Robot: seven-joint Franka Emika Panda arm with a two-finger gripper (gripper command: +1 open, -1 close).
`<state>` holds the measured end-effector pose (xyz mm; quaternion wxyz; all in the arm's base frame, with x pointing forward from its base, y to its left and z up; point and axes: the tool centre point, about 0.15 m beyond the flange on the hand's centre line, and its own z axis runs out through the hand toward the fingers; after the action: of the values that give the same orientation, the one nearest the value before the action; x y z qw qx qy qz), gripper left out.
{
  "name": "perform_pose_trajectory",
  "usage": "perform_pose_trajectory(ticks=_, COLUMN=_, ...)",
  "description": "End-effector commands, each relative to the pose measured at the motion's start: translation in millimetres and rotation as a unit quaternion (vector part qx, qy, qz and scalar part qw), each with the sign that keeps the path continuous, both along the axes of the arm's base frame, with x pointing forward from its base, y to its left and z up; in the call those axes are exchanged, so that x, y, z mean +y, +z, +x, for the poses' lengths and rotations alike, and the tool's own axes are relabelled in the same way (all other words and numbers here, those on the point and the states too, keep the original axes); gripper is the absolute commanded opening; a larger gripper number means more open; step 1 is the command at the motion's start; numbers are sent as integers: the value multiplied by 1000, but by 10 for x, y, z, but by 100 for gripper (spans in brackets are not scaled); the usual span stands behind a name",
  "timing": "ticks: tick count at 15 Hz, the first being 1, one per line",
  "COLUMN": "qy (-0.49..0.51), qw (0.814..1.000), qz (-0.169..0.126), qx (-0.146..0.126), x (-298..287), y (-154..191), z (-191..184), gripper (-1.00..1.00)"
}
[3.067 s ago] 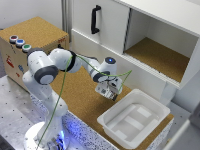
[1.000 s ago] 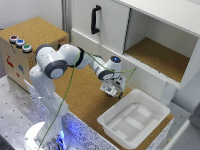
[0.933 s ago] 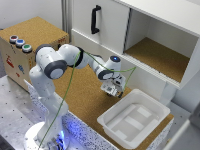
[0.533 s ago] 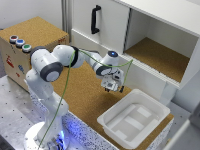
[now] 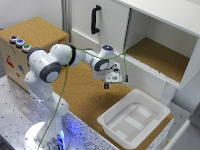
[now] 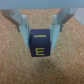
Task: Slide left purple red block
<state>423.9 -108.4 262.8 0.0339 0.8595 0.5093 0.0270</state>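
Item: block (image 6: 39,44), one, dark purple-blue with a yellow letter E on its face. In the wrist view it stood upright and square between the two fingers (image 6: 22,24) of the gripper (image 6: 40,25). The jaws were partly closed around it, each finger against a side face. Below it lay the cork-topped desk (image 5: 87,95); the block hung well clear of it.

Location, exterior view: under the gripper (image 5: 111,81), mid-desk, at about ten o'clock from the white tray (image 5: 134,120), in front of the open cabinet (image 5: 155,50).

Handling, judged: light, rigid, not fragile; smooth faces likely to slip little on cork. Best held on the two opposite flat sides, low and centred, to avoid tipping while sliding.
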Motion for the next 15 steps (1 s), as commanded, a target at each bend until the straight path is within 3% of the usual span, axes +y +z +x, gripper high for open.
perform_pose_trajectory(ticks=1, qy=185, qw=980, qz=2, qx=68, x=-100, y=-219, z=140, gripper=-100)
perform_pose_trajectory(ticks=6, qy=285, qw=955, qz=6, qx=77, x=-51, y=-424, z=165, gripper=-100)
perform_pose_trajectory(ticks=10, qy=283, qw=955, qz=5, qx=85, x=28, y=-468, z=362, gripper=-100)
perform_pose_trajectory(ticks=11, qy=280, qw=956, qz=8, qx=82, x=37, y=-434, z=362, gripper=100)
perform_pose_trajectory(ticks=15, qy=286, qw=955, qz=16, qx=72, x=32, y=-173, z=281, gripper=100)
